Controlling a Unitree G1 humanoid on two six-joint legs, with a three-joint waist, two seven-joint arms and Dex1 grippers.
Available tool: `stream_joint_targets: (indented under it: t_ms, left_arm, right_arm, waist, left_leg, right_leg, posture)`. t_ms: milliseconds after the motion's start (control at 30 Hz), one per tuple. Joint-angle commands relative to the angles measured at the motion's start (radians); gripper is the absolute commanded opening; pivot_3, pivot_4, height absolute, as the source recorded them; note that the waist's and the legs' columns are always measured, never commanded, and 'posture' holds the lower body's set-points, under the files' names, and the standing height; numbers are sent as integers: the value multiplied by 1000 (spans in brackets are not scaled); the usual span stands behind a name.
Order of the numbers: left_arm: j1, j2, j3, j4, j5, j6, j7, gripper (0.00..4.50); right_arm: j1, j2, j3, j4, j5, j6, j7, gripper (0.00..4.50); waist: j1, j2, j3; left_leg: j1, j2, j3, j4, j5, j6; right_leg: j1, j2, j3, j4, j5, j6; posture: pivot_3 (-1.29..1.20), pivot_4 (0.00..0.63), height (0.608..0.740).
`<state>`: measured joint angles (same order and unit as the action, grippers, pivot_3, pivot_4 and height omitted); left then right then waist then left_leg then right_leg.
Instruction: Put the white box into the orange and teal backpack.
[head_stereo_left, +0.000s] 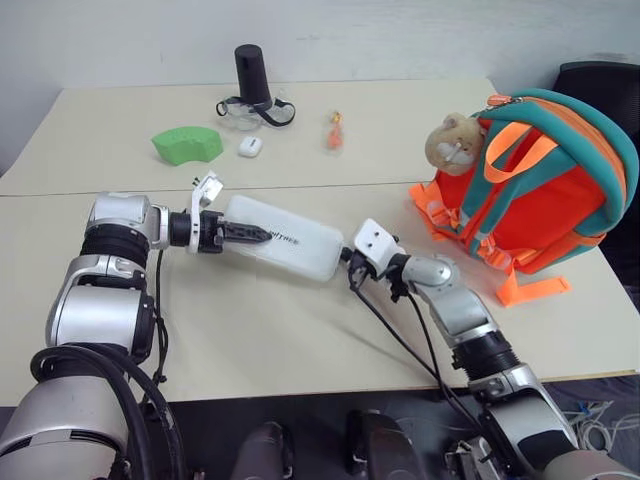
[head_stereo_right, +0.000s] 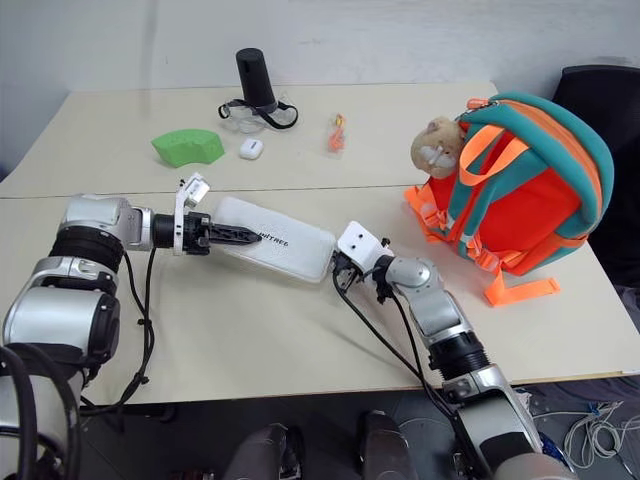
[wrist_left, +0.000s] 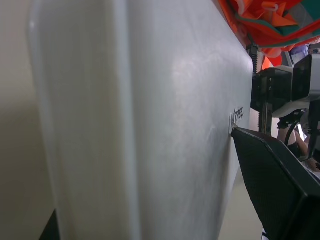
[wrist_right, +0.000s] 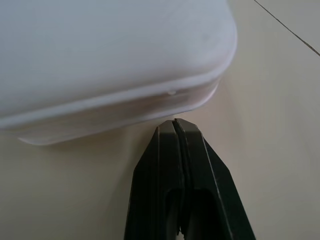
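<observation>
while the white box lies flat on the table, left of the orange and teal backpack, left gripper straddles its left end. left wrist view: one finger against the lid, pinch unclear. right wrist view: right gripper pressed together, tips at the box's rim.

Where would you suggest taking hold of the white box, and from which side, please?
Judging by its pose, grip the white box across its thin thickness at the short end facing the left hand, coming along its length; it lies flat, too broad to span.
</observation>
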<state>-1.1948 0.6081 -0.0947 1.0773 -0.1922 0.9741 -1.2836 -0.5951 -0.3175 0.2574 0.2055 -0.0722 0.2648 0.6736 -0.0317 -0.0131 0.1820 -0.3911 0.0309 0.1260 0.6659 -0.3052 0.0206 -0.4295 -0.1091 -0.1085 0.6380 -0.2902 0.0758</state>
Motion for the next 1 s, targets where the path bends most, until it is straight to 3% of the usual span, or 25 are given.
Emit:
stream_joint_targets:
  t_ms: [33,200,333,467,633,800,1000]
  left_arm:
    - [-22,26,25,-22,-16,1,-51,2959]
    - [20,59,49,-101,-56,32,-110,2959]
    - [106,113,134,-364,-200,178,-161,2958]
    - [249,144,238,-726,-348,305,-106,2958]
    - [371,87,445,-1079,-525,481,57,2958]
    - [462,22,556,-1294,-629,541,202,2958]
    - [517,-19,613,-1394,-721,558,335,2958]
  right_arm:
    - [38,-21,-5,-71,3,15,6,0]
    - [106,-57,-53,-214,47,73,15,0]
    - [208,-102,-219,-465,180,277,5,0]
    - [303,-140,-438,-690,343,516,-19,887]
    - [436,-239,-795,-865,502,720,-20,2612]
    - [458,-289,-907,-874,576,776,-52,4355]
    - [391,-282,-882,-789,598,735,-114,4434]
  waist:
    - [1,0,0]
    - [1,0,0]
    - [1,-1,1]
    - [5,-2,1]
    - [15,-2,2]
    - [17,-3,2]
    - [19,-3,2]
  left_leg:
    - [0,0,0,0,0,0]
    - [0,0,0,0,0,0]
    - [-1,0,-1,0,0,0]
    - [-3,1,-5,2,0,0]
    - [-2,0,-7,1,0,0]
    - [3,0,-5,1,0,1]
    - [4,0,-6,0,2,-2]
  right_leg:
    - [0,0,0,0,0,0]
    - [0,0,0,0,0,0]
    - [-1,-1,2,0,0,0]
    - [0,-5,4,-1,0,0]
    - [2,-5,4,-1,0,0]
    - [5,-5,6,-3,0,0]
    - [5,-4,6,-2,0,-1]
  posture:
    - [0,150,740]
    - [0,150,740]
    - [0,150,740]
    - [0,150,740]
    - [0,150,740]
    - [0,150,740]
    - [0,150,740]
